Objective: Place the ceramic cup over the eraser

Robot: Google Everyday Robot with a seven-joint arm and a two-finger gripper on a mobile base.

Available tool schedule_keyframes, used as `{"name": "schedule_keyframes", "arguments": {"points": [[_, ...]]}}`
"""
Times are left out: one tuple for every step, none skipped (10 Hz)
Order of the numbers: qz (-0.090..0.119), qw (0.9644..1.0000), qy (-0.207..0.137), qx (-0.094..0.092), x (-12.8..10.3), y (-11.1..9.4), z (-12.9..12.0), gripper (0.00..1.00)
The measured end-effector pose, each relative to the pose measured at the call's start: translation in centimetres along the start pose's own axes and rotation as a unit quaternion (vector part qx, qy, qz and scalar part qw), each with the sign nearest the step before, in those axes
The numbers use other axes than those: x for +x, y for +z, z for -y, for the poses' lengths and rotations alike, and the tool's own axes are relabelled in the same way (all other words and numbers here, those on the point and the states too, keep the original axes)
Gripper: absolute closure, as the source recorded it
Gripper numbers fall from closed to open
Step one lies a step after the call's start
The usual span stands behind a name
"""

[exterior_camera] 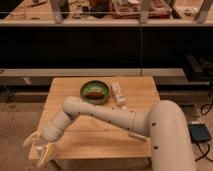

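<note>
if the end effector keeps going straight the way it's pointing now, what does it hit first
Likely nothing on the light wooden table. The end effector hangs at its front-left corner, pointing down and outward, so the speckled floor probably comes first, though depth is unclear.

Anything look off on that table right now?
Yes: the gripper hangs past the table's front-left corner, no ceramic cup or eraser in view. Only the green bowl and white tube show there.

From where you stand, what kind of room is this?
Probably a lab or workshop. A white robot arm reaches across a wooden table, its end effector at the front left corner. A green bowl and white tube sit on it; cluttered workbenches stand behind.
</note>
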Motion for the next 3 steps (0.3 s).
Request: {"name": "schedule_keyframes", "arguments": {"points": [[0.000,1.0000,0.005,0.000,0.71,-0.30,0.32,0.31],[0.000,1.0000,0.006,0.000,0.82,-0.37,0.34,0.31],[0.000,1.0000,0.006,0.000,0.82,-0.39,0.35,0.31]]}}
